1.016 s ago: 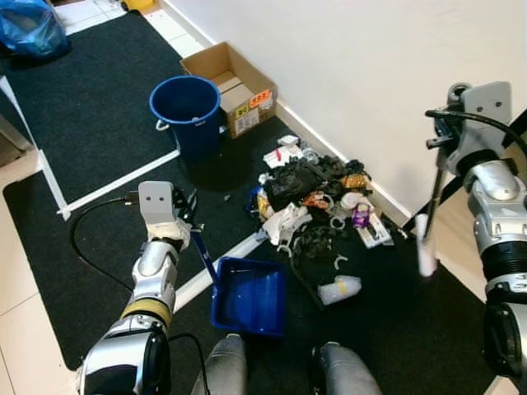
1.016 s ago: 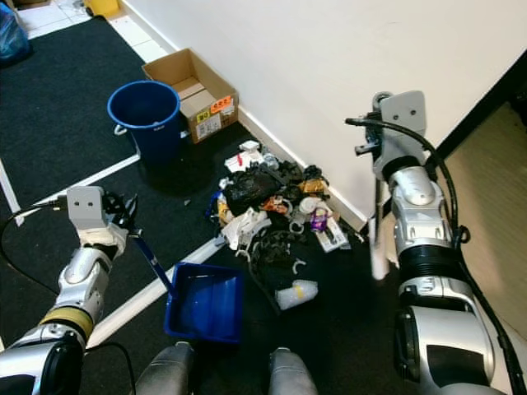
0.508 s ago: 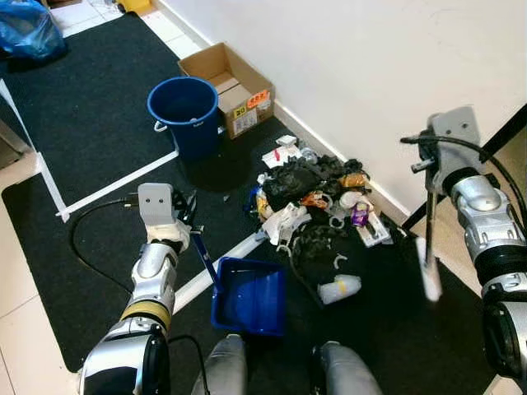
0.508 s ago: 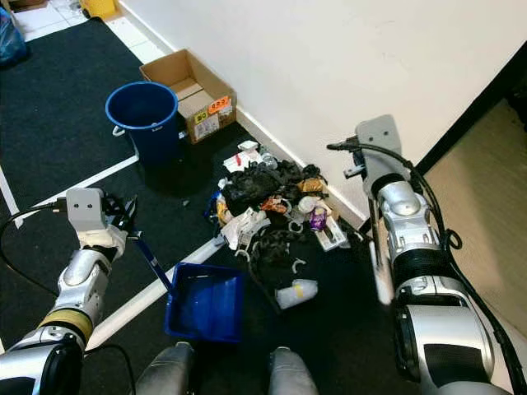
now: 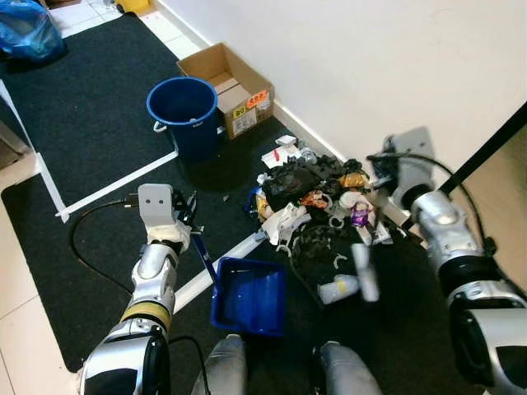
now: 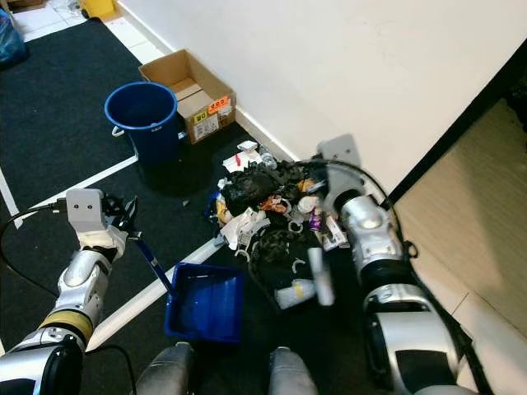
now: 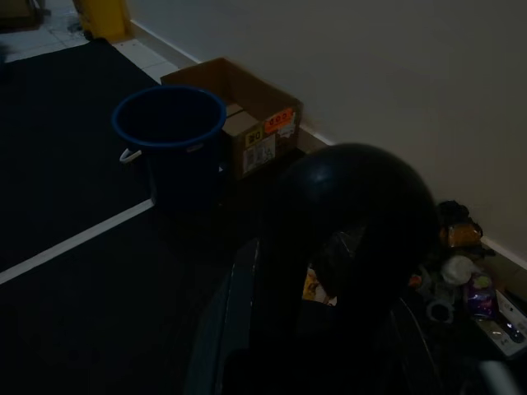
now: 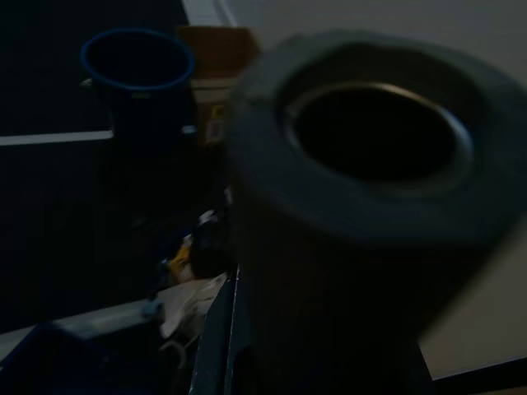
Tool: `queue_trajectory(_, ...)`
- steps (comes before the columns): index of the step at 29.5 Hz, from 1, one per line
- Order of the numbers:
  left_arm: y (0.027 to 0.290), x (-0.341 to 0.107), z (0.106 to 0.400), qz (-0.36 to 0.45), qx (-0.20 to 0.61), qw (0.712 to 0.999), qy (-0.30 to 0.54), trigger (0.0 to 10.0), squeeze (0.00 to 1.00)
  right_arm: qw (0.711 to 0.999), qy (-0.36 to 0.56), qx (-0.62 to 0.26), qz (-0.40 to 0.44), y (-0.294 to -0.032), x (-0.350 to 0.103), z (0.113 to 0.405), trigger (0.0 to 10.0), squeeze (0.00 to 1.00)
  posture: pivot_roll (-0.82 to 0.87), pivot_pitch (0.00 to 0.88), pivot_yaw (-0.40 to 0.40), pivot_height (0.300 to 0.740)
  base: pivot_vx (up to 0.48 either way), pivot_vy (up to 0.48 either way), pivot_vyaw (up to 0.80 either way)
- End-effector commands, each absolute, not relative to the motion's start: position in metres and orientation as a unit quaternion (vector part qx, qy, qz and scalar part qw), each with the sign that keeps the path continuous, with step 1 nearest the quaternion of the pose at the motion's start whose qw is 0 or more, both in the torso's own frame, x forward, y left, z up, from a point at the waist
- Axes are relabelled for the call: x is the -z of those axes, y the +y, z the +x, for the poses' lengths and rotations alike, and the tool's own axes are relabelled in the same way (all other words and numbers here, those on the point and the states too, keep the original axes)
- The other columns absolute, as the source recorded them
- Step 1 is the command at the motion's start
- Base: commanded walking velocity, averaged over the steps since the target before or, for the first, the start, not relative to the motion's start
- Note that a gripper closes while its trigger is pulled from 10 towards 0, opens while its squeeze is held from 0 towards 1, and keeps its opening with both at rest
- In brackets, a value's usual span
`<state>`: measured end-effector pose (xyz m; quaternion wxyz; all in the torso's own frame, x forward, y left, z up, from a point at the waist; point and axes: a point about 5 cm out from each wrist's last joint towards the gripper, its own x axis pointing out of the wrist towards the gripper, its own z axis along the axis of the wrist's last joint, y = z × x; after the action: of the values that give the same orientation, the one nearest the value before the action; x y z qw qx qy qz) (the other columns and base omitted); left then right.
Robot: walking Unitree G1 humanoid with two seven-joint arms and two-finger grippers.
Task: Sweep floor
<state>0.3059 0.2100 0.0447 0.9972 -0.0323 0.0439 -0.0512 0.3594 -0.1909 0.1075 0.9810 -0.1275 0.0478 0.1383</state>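
A pile of mixed rubbish [image 5: 317, 206] lies on the black mat against the white wall. In front of it a blue dustpan [image 5: 247, 296] rests flat on the mat, and my left gripper [image 5: 186, 224] is shut on its long blue handle [image 5: 202, 257]. At the far side of the pile my right gripper [image 5: 380, 174] is shut on a broom stick. The stick's white end [image 5: 365, 271] is blurred and hangs over the pile's near right edge, beside a white bottle [image 5: 338, 288]. In the right wrist view the stick's dark round end [image 8: 370, 156] fills the front.
A blue bucket [image 5: 185, 107] and an open cardboard box [image 5: 230, 82] stand by the wall to the far left of the pile. A white tape line [image 5: 115, 185] and a black cable [image 5: 82, 239] cross the mat on the left. A blue bag [image 5: 29, 29] lies far left.
My right arm has swung down and left, from beside the wall to the pile, carrying the stick's white end over the rubbish. The left gripper and dustpan have stayed put.
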Motion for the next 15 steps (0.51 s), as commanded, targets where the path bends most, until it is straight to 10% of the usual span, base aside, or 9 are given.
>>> queue_trajectory(1, 0.194, -0.028, 0.298, -0.068, 0.072, 0.992, 0.079, 10.0, 0.00, 0.979, 0.051, -0.131, -0.150, -0.197, -0.106, 0.358, 10.0, 0.00, 0.11, 0.148, -0.067, 0.740, 0.000, 0.000, 0.00)
queue_trajectory(15, 0.192, -0.029, 0.300, -0.070, 0.073, 0.992, 0.078, 10.0, 0.00, 0.965, 0.008, -0.250, 0.072, -0.134, -0.111, 0.352, 10.0, 0.00, 0.10, 0.135, -0.071, 0.740, 0.000, 0.000, 0.00)
